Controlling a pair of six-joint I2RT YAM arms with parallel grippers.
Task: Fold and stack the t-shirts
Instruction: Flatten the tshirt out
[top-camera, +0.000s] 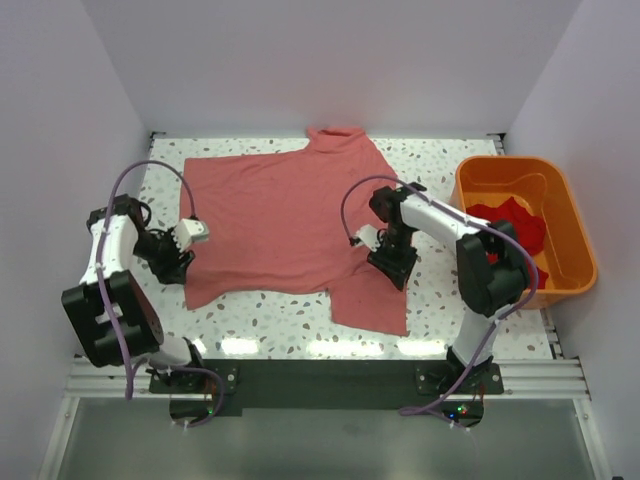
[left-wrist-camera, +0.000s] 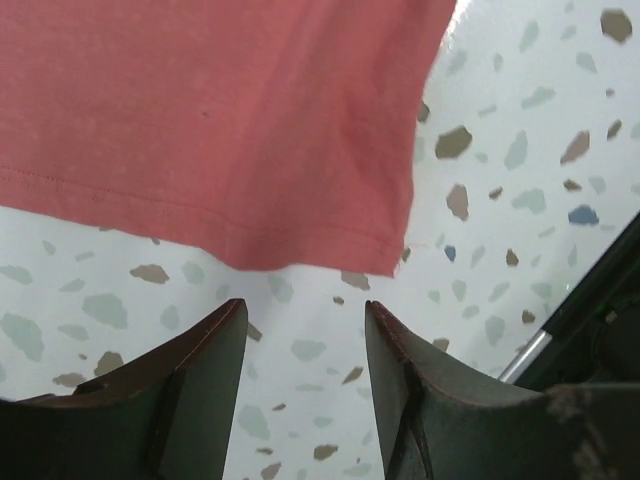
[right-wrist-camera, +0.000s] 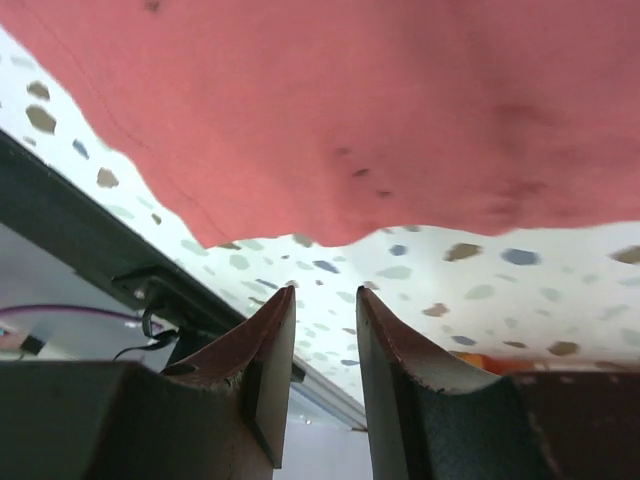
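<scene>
A salmon-red t-shirt (top-camera: 285, 220) lies spread flat on the speckled table, collar toward the right. My left gripper (top-camera: 172, 262) is open and empty at the shirt's near left edge; the left wrist view shows the hem corner (left-wrist-camera: 395, 262) just beyond my fingertips. My right gripper (top-camera: 392, 265) is open and empty above the shirt's right part near the front right flap; the right wrist view shows the shirt (right-wrist-camera: 380, 110) lying beyond my fingertips (right-wrist-camera: 283, 300). A second red t-shirt (top-camera: 510, 225) lies crumpled in the orange bin.
The orange bin (top-camera: 575, 215) stands at the table's right edge. White walls close the back and both sides. A black rail (top-camera: 320, 385) with the arm bases runs along the near edge.
</scene>
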